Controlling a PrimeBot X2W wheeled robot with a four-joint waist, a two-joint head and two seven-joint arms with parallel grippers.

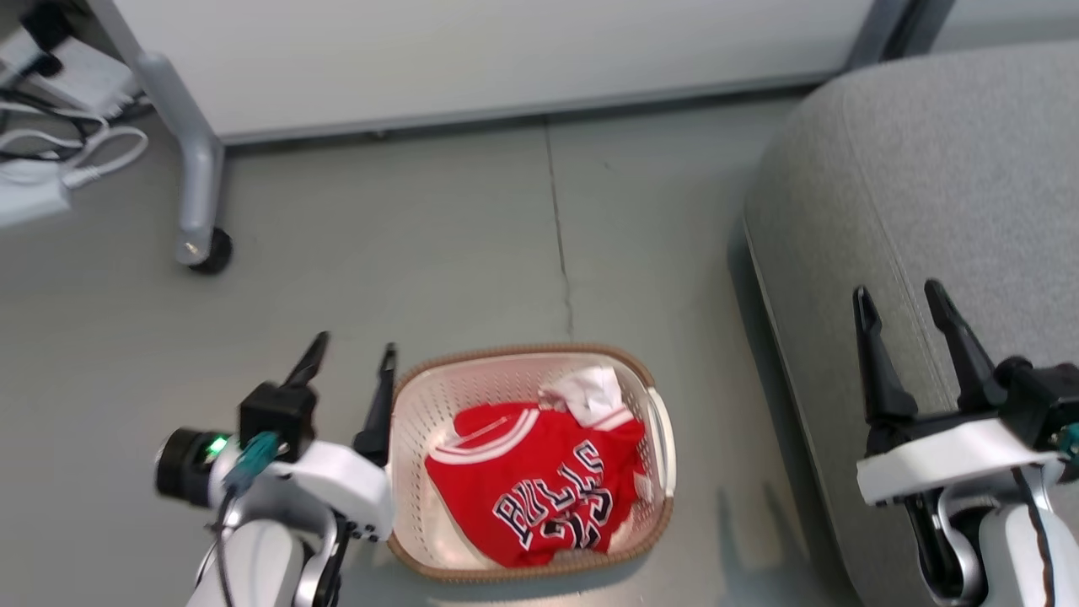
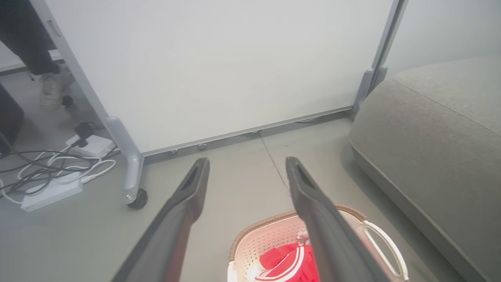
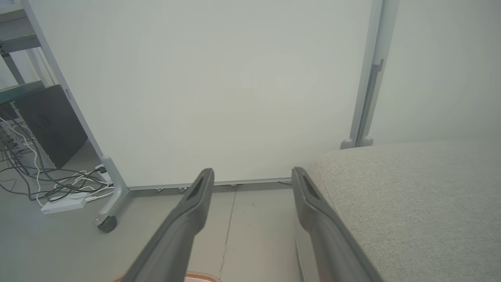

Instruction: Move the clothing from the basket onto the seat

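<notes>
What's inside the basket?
A crumpled red jersey with white trim and black-and-white lettering fills most of the basket, with bunched white fabric at its far edge. The jersey covers most of the base, so anything beneath it cannot be seen.

— Where does the basket sit?
— On the floor, lower centre of the head view, with the clothing inside it.
— And the seat?
— Along the right side, apart from the basket. The left claw is just left of the basket's rim; the right claw overlaps the seat's edge, lower right. A wheeled panel runs across the top, cables at upper left.
</notes>
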